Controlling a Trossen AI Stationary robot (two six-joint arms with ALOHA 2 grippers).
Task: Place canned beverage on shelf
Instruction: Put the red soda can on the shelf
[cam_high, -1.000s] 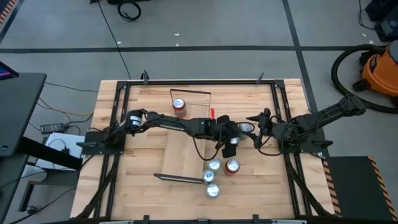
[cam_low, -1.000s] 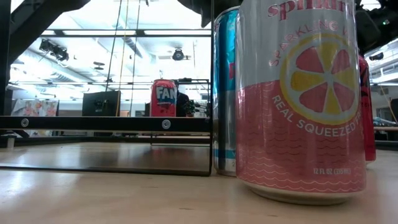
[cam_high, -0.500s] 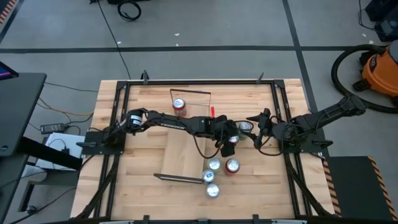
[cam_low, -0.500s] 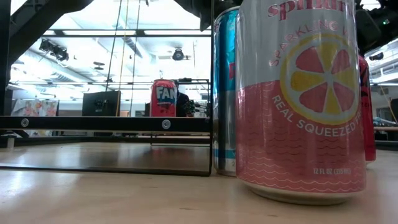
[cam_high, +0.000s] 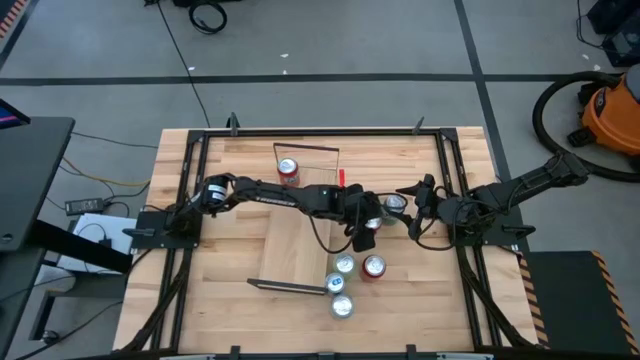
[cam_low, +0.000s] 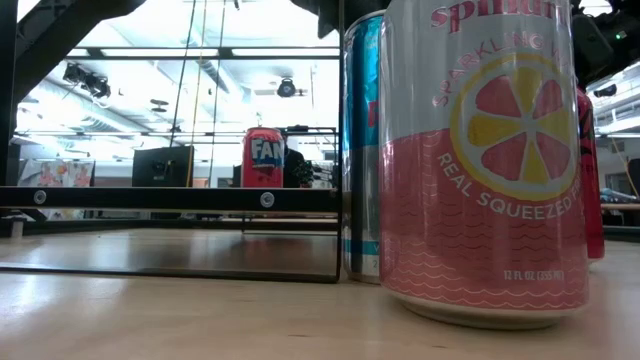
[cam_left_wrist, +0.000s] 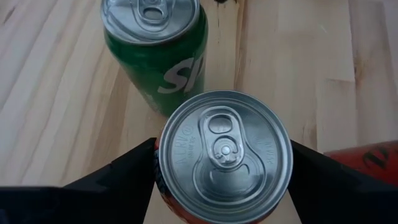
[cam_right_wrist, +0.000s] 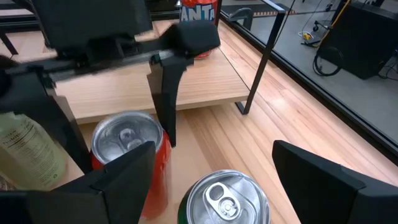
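Between left hand (cam_left_wrist: 222, 186) fingers: orange can (cam_left_wrist: 222, 155) upright, axis vertical.

High view: overhead, straight down, whole table (cam_high: 250, 250) in frame. Low view: tabletop height, level across, very close to a pink can (cam_low: 482, 160). Left wrist view: steeply down, close on an orange can (cam_left_wrist: 222, 157). Right wrist view: forward and down, shares that can (cam_right_wrist: 127, 146) and the green can (cam_right_wrist: 225, 198).
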